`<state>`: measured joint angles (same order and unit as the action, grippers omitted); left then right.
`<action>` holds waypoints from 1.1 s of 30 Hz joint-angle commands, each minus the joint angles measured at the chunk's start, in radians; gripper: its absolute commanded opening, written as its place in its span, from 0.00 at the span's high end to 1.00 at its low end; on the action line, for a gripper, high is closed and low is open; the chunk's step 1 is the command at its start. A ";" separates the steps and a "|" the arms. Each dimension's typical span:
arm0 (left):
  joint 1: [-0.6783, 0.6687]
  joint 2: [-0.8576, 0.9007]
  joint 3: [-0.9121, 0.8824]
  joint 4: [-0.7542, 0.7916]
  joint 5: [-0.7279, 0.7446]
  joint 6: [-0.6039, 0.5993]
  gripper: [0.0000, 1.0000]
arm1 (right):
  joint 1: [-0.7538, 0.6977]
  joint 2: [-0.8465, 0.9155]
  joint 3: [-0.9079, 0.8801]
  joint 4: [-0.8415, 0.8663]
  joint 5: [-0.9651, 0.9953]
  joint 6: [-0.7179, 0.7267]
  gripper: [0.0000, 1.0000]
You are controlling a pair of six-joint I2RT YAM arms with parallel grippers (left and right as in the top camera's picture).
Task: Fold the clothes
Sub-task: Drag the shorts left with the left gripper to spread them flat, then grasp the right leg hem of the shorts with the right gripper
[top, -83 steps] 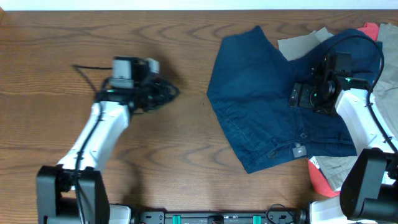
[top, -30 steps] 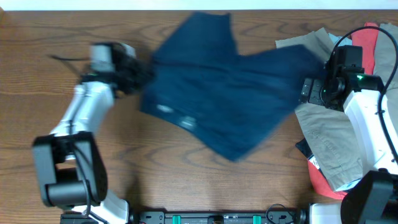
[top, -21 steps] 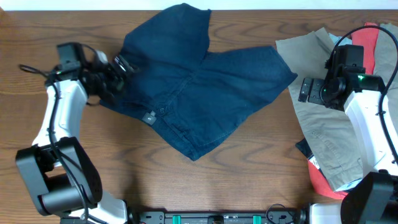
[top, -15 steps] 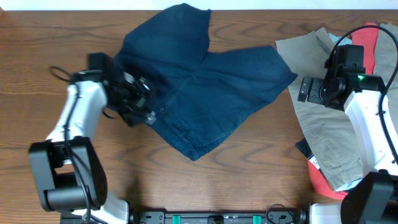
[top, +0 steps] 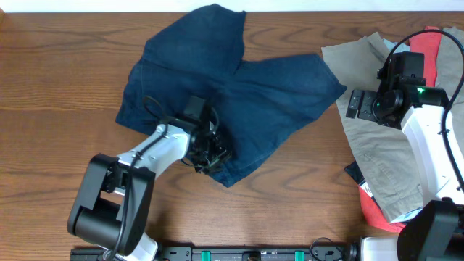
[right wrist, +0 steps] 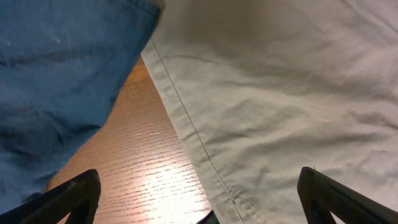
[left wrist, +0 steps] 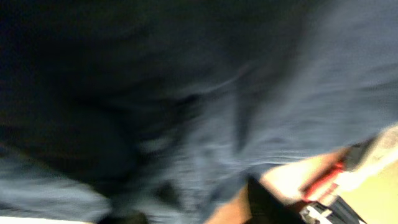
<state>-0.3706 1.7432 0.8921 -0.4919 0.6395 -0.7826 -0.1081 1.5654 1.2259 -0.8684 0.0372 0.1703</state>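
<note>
The crumpled dark navy blue shorts lie near the wooden counter's far edge, mid-width. Our left gripper sits at their near hem, its grip unreadable; our right gripper hangs spread and empty by the khaki-tan cloth. Dragging one-handed, we risk bunching them.

Count of garments: one pair of navy blue shorts on the one table. One khaki-tan piece, right of the shorts. Red fabric shows at two spots right of the shorts, past the khaki; whether one piece or two cannot be told. One pale piece, farthest right of the shorts. Tools: two, the left tool over the shorts, the right tool just right of them.
</note>
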 commanded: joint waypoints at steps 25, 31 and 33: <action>0.702 -0.002 -0.011 -0.484 -0.340 0.304 0.55 | 0.274 0.104 -0.098 -0.191 -0.516 0.029 0.20; 0.700 -0.002 -0.011 -0.585 -0.335 0.304 0.27 | 0.358 0.126 -0.151 -0.247 -0.516 0.147 0.16; 0.700 -0.002 -0.011 -0.623 -0.335 0.304 0.25 | 0.368 0.126 -0.178 -0.244 -0.516 0.168 0.15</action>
<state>0.3283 1.7432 0.8837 -1.0737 0.3084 -0.4889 0.2436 1.6897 1.0801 -1.1107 -0.4580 0.2623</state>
